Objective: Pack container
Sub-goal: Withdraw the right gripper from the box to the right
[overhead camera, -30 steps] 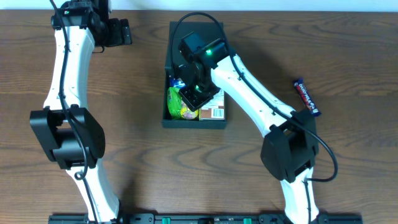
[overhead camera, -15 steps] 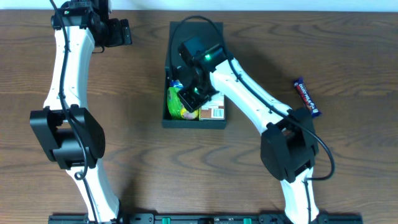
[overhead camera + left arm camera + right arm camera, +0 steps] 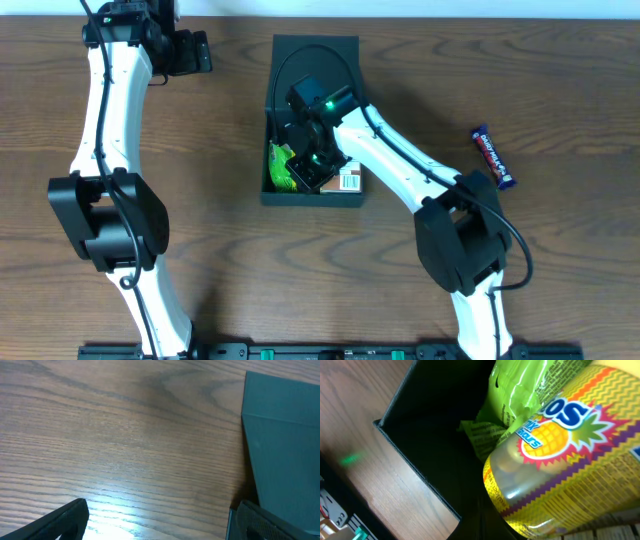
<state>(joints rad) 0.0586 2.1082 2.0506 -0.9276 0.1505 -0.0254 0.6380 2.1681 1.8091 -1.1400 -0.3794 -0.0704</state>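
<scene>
The black container (image 3: 311,199) lies at the table's middle with its flap lid (image 3: 316,55) open towards the far side. It holds a green packet (image 3: 281,170) and a tan packet (image 3: 350,181). My right gripper (image 3: 311,165) is down inside the box. In the right wrist view its fingers (image 3: 525,521) look pressed together beside a yellow pineapple-print packet (image 3: 560,450) and the green packet (image 3: 520,390), with the box wall (image 3: 415,470) at the left. My left gripper (image 3: 196,52) is open and empty at the far left, and in its wrist view (image 3: 165,530) it hangs over bare wood beside the lid (image 3: 285,435).
A dark blue candy bar (image 3: 493,157) lies on the table to the right of the box, near the right arm's elbow. The wooden table (image 3: 220,260) surrounds the box.
My right gripper has moved lower and a little left into the box, covering the yellow packet. The left arm has not moved.
</scene>
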